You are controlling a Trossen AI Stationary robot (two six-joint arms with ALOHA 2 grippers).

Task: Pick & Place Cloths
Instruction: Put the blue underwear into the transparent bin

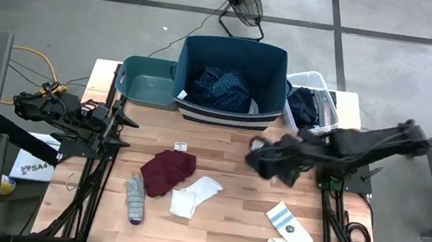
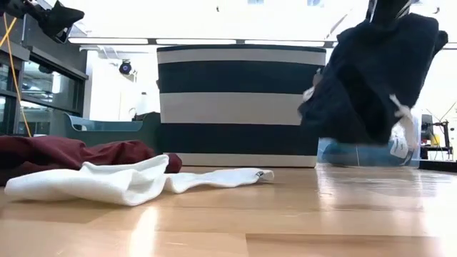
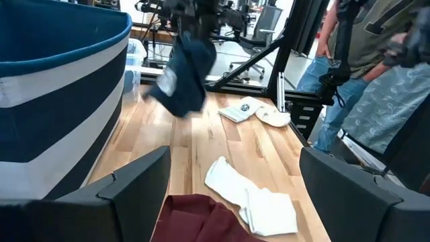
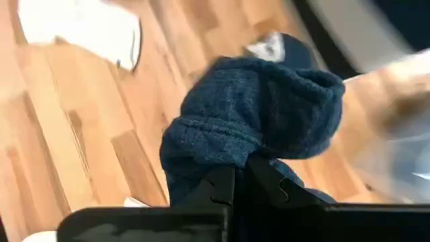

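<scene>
My right gripper point(image 1: 265, 162) is over the table's middle-right and shut on a dark navy-black cloth with a white tag point(image 2: 371, 71), which also shows in the left wrist view point(image 3: 185, 74). The maroon cloth point(image 1: 167, 171), a white sock point(image 1: 194, 194) and a grey sock point(image 1: 135, 198) lie flat on the table. A pair of white socks point(image 1: 285, 233) lies near the right near corner. A navy dotted garment point(image 1: 220, 88) sits in the striped navy bin point(image 1: 233, 50). My left gripper point(image 3: 235, 202) is open at the table's left side, touching nothing. My right gripper pinches a bunched fold of the dark cloth point(image 4: 222, 144) between its two shut fingers point(image 4: 228, 185). The cloth is lifted clear of the table and hangs in a slack bundle below the gripper, its white tag point(image 2: 403, 118) dangling.
A teal bin point(image 1: 144, 83) stands left of the striped bin, and a clear bin point(image 1: 323, 89) with dark cloth stands right of it. A small white tag point(image 1: 181, 146) lies on the wood. A person point(image 3: 363, 60) stands beyond the table's near edge.
</scene>
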